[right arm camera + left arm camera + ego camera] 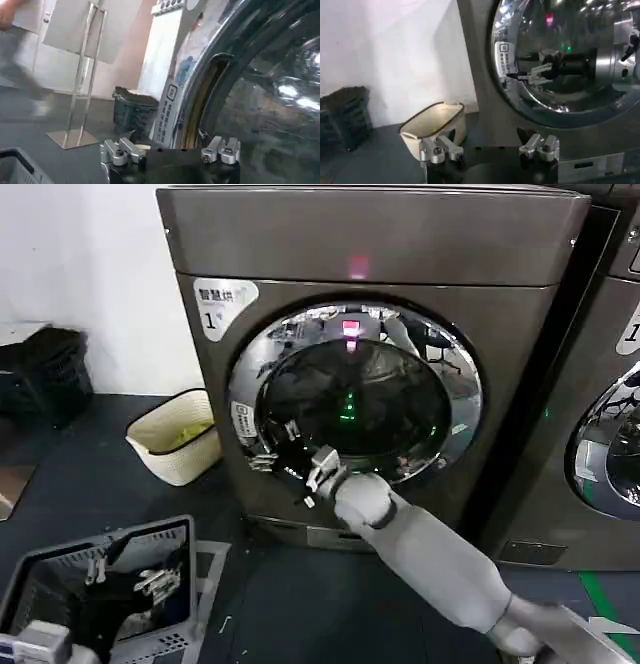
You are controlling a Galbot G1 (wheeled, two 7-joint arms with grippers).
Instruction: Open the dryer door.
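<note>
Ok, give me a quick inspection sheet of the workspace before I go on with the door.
Surface: dark floor, no spills seen.
Job's things: dryer, pink light lit; dryer door looks closed in the head view, though the right wrist view shows a dark gap at its left rim.
Clutter: cream basket left of the dryer; grey crate near the robot's left.
Grippers: right gripper at the door's lower-left rim, jaws open; left gripper held back facing the dryer, jaws open.
Cables: nothing seen.
Surroundings: second machine on the right; white wall on the left.
</note>
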